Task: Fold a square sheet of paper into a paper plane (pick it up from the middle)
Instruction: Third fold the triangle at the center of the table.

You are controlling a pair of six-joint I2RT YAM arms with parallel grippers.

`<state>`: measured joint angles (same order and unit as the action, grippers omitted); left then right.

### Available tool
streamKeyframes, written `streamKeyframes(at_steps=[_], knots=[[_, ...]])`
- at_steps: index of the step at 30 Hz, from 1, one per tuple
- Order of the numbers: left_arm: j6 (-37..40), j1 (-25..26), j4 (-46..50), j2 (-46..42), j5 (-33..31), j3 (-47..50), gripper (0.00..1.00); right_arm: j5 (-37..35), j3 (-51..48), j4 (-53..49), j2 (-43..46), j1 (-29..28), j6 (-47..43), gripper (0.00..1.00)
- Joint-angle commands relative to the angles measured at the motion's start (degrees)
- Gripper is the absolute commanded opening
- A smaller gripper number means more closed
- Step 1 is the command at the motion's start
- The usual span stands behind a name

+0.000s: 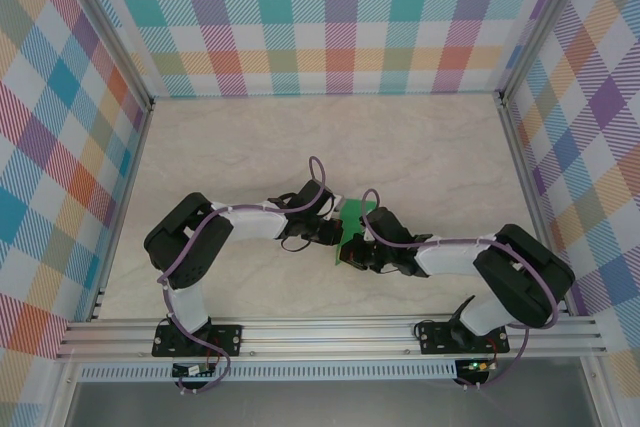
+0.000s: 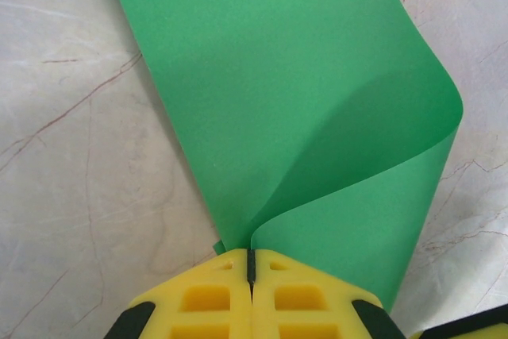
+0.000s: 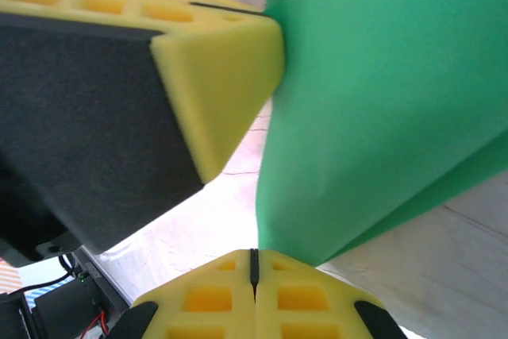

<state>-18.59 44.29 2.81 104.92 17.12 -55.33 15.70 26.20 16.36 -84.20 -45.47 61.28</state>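
Pinching together at the bottom centre of each wrist view, the left fingers [image 2: 230, 271] and right fingers [image 3: 234, 271] are both clamped on the square sheet of paper [image 2: 278, 101]. It curls upward from them, one side rolled over, above the marbled surface [image 2: 71, 180]. In the top view it sits at frame centre.

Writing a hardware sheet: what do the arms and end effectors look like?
The left arm and right arm have bulky black joints, white links and purple cables looped alongside. The left end effector and right end effector have yellow fingers moulded with square pockets, black at the outer corners.
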Motion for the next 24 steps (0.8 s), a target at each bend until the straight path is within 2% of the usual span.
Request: streamKeyframes(at_steps=[1,12,20,24], knots=[[0.53,-0.28,4.00,3.23,-1.30,0.52,0.00,1.61,-1.05,2.66,-0.58,-0.71,-0.33,0.00],[0.05,-0.27,4.46,3.61,-2.27,0.31,0.00,1.06,-0.20,4.03,-7.07,-1.17,-0.20,0.00],[0.27,-0.33,4.79,3.45,-2.47,0.40,0.00,-2.34,0.37,-4.34,3.69,0.37,-2.90,0.00],[0.29,-0.33,4.84,3.53,-2.18,0.13,0.00,-0.41,1.09,-5.13,4.48,3.05,-4.02,0.00]])
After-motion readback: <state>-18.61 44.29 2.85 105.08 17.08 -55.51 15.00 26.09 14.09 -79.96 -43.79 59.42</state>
